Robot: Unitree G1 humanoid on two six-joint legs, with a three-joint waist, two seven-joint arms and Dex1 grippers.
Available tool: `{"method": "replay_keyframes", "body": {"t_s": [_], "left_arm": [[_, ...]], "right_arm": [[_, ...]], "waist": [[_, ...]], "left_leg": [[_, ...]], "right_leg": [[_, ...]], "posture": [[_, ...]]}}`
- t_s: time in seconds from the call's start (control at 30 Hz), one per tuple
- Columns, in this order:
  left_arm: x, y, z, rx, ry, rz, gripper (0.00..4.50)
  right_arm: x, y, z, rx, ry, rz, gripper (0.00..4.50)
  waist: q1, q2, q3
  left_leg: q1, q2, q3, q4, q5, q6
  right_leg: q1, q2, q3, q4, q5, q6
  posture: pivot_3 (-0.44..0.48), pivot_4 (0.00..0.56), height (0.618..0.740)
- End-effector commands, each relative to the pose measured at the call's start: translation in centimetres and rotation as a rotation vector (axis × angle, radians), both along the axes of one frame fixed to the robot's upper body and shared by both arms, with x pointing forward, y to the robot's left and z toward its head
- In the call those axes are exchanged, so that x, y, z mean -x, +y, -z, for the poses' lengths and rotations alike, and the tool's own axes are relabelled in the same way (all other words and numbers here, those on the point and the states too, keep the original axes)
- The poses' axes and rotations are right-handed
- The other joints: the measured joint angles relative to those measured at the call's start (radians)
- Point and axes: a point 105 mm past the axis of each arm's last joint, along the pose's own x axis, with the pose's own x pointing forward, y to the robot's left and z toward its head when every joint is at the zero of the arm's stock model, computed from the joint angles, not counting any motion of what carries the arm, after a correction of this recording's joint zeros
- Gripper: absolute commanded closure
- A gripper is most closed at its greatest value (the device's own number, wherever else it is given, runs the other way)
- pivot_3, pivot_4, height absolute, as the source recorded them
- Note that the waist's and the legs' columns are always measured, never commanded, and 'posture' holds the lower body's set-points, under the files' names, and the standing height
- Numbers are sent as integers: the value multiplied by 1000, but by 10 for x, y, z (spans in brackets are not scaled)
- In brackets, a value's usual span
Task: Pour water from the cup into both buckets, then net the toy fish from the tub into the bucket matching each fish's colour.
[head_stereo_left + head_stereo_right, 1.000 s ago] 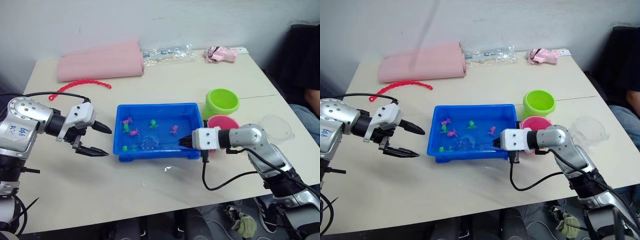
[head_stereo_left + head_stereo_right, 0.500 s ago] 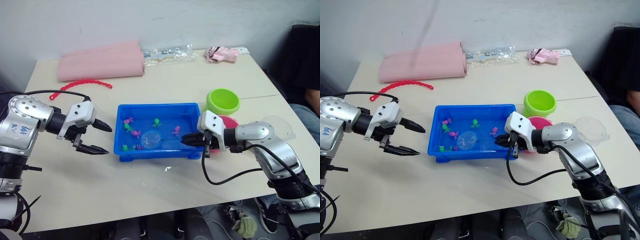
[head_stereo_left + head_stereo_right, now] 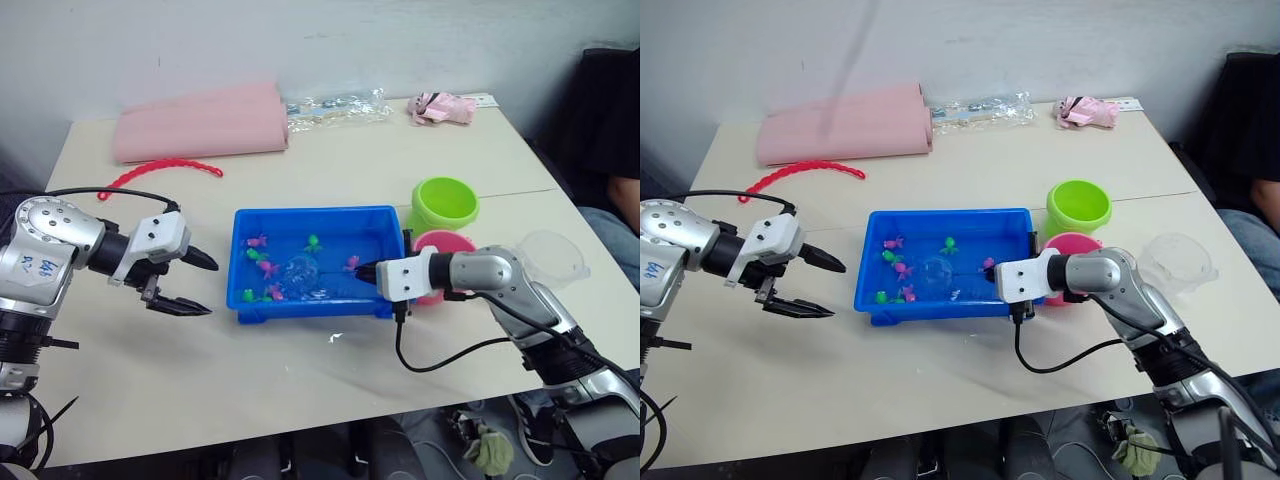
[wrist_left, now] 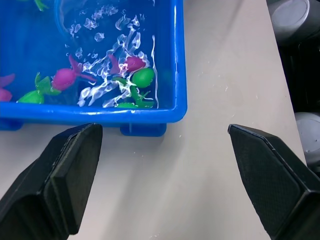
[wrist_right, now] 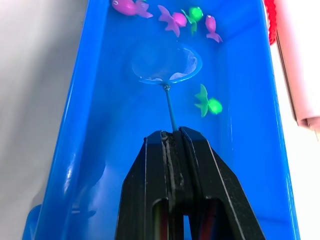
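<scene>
The blue tub (image 3: 300,304) holds water and several tiny fish, pink (image 5: 172,19) and green (image 5: 208,105). My right gripper (image 3: 367,270) reaches over the tub's right end, shut on the thin handle of the net (image 5: 167,64). The net's light blue ring lies mid-tub, close to the pink fish, with no fish visible in it. My left gripper (image 3: 202,283) hangs open just left of the tub, its fingers (image 4: 65,175) wide apart over bare table. The green bucket (image 3: 445,203) and the pink bucket (image 3: 450,244) stand right of the tub. The clear cup (image 3: 553,255) sits further right.
A pink rolled cloth (image 3: 200,122), a red beaded chain (image 3: 160,170), a clear plastic bag (image 3: 335,108) and a small pink bundle (image 3: 440,106) lie along the far side. A person (image 3: 615,200) sits at the right edge. My right arm's cable (image 3: 440,355) loops over the near table.
The right wrist tipped up, then came level again, and the net ring slid slightly toward the tub's middle among the fish. The left gripper stayed open and hardly moved.
</scene>
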Motion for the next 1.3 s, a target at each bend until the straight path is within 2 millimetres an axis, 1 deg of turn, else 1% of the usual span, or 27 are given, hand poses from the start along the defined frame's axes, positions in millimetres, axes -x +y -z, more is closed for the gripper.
{"method": "replay_keyframes", "body": {"t_s": [0.03, 0.13, 0.2, 0.37, 0.57, 0.67, 0.73, 0.8, 0.97, 1.03, 1.1, 1.2, 1.27, 1.3], "left_arm": [[3, 3, -10, 3, -21, 2, 100], [3, 3, -11, 8, -24, 0, 100], [2, 3, -12, 12, -27, -3, 100], [2, 4, -12, 18, -32, -10, 100], [0, 2, -11, 24, -36, -10, 100], [-3, -1, -12, 38, -47, -3, 100], [-5, -9, -17, 88, -52, 4, 100], [-7, -20, -23, 162, -49, 12, 100], [-10, -46, -38, 324, -20, 35, 100], [-11, -61, -44, 406, 3, 58, 100], [-12, -73, -46, 453, 26, 86, 100], [-15, -88, -44, 479, 34, 124, 100], [-19, -101, -43, 499, 33, 159, 100], [-21, -106, -43, 506, 32, 172, 100]], "right_arm": [[5, 14, -5, -25, -1, -56, 4500], [6, 23, -7, -101, 88, -27, 4500], [6, 25, -10, -152, 155, 11, 4500], [10, 18, -17, -232, 305, 91, 4500], [19, 12, -26, -296, 454, 140, 4500], [23, 8, -31, -309, 486, 155, 4500], [26, 2, -36, -315, 490, 168, 4500], [30, -7, -43, -327, 497, 190, 4500], [46, -37, -58, -379, 533, 270, 4500], [54, -54, -65, -429, 553, 333, 4500], [64, -69, -71, -468, 557, 388, 4500], [77, -91, -84, -538, 535, 483, 4500], [86, -111, -95, -578, 482, 578, 4500], [89, -118, -98, -588, 463, 611, 4500]], "waist": [[0, 0, 0], [0, 0, 0], [0, 0, 0], [4, 0, 0], [2, 0, 0], [2, 0, 0], [5, 0, 0], [8, 0, 0], [24, 0, 0], [29, 0, 0], [34, -1, 0], [39, -1, 0], [43, -1, -1], [46, -1, -1]], "left_leg": [[0, 0, 0, 0, 0, 0], [0, 0, -1, 0, 0, 0], [0, 0, -1, 0, 0, 0], [0, 0, -2, 0, 0, 0], [0, 0, -2, 0, 0, 0], [0, 0, -2, 0, 0, 0], [0, 0, -2, 0, 0, 0], [0, 0, -2, 0, 0, 0], [-1, -1, -3, 0, 0, 0], [0, -1, -3, 0, 0, 0], [0, -1, -4, 1, 0, 0], [0, -1, -4, 2, 0, 0], [0, -1, -5, 2, 0, 0], [1, -1, -5, 2, 0, 0]], "right_leg": [[0, 0, 0, 0, 0, 0], [0, 0, 0, 0, 0, 0], [0, 0, 0, 0, 0, 0], [1, 0, 0, 0, 0, 0], [0, 0, 0, 0, 0, 0], [0, 1, 0, 0, 0, 0], [0, 0, 0, 0, 0, 0], [1, 0, 0, 0, 0, 0], [1, 0, 0, 0, 0, 0], [1, 0, 0, 0, 0, 0], [2, 0, -1, 0, 0, 0], [2, 0, -1, 0, 0, 0], [3, 0, -1, 0, 0, 0], [3, 0, -1, 0, 0, 0]], "posture": [[0, 150, 738], [0, 150, 738], [0, 150, 738], [0, 150, 738], [0, 150, 738], [0, 150, 738], [0, 150, 738], [0, 150, 738], [0, 150, 738], [0, 150, 738], [0, 150, 738], [0, 150, 738], [0, 150, 738], [0, 150, 738]]}}
